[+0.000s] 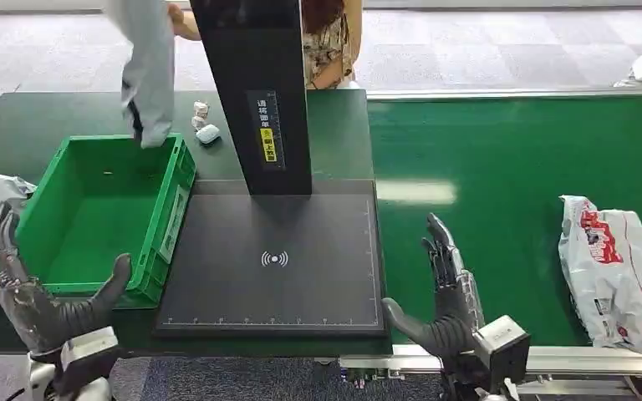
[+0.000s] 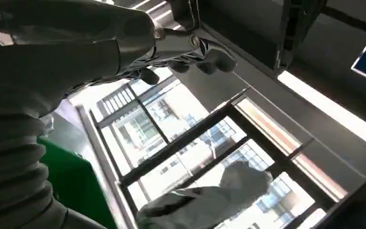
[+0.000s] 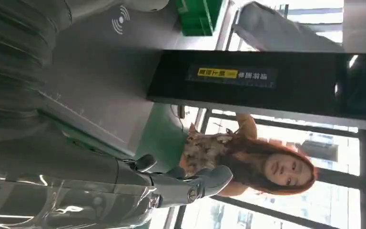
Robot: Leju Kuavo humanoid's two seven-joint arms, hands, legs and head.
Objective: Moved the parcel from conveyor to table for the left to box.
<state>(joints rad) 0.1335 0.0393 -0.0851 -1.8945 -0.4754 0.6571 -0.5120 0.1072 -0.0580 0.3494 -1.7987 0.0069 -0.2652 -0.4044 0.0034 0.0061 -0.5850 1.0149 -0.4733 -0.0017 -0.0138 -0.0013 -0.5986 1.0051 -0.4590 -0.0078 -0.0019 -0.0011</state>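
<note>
While both hands hang spread and empty, you see the white plastic parcel with red print (image 1: 614,271) lying on the green conveyor belt (image 1: 501,159), well right of the right hand (image 1: 445,288). Your left hand (image 1: 38,288) hovers at the near corner of the green plastic crate (image 1: 92,213). Between the hands lies the dark grey scanning mat (image 1: 276,259), with a black upright post (image 1: 255,92) rising at its far edge. A grey-white plastic parcel, held up by a person, hangs over the crate's far rim. Small white objects (image 1: 203,121) sit beside the post.
</note>
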